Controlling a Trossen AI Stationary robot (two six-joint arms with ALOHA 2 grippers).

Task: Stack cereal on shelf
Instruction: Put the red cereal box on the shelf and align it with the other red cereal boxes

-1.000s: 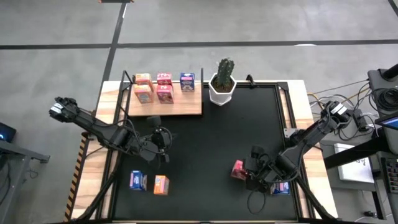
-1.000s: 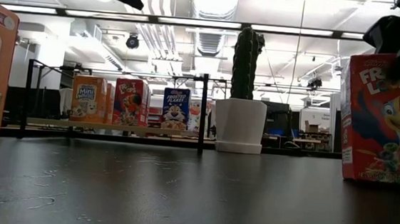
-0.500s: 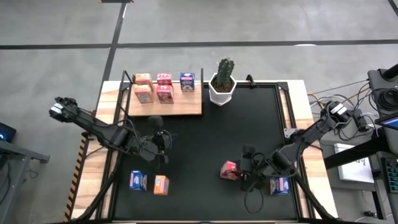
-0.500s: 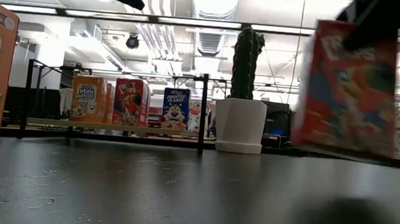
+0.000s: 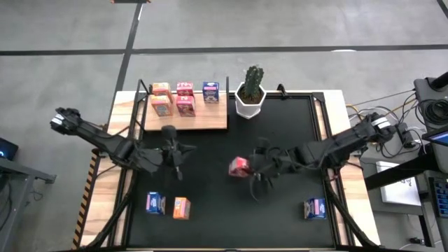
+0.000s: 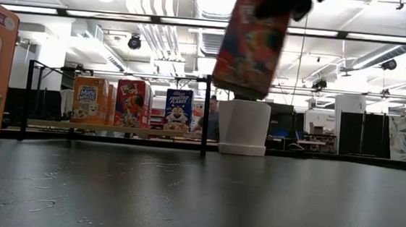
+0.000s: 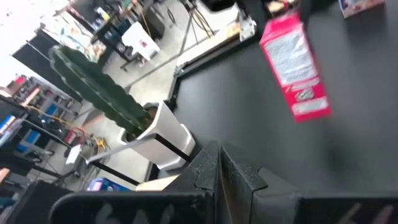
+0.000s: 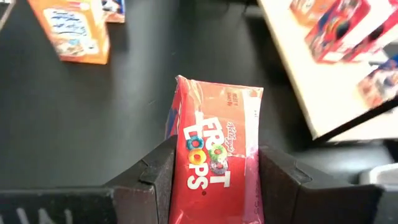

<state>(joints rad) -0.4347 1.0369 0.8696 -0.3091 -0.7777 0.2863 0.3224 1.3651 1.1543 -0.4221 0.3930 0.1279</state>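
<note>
Right wrist view, right claw (image 8: pixel 214 171) gripping pink-red cereal box (image 8: pixel 217 149), low view shows it airborne, left claw (image 5: pixel 175 150) closed.

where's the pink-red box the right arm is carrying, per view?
High: pink-red box mid-mat, in the right gripper.
Low: upper middle, off the table, overlapping the cactus pot.
Left wrist: upper right, in the air.
Right wrist: centre, between the fingers.
Shared landmark: the cactus pot, only its edge showing in the right wrist view.
</note>
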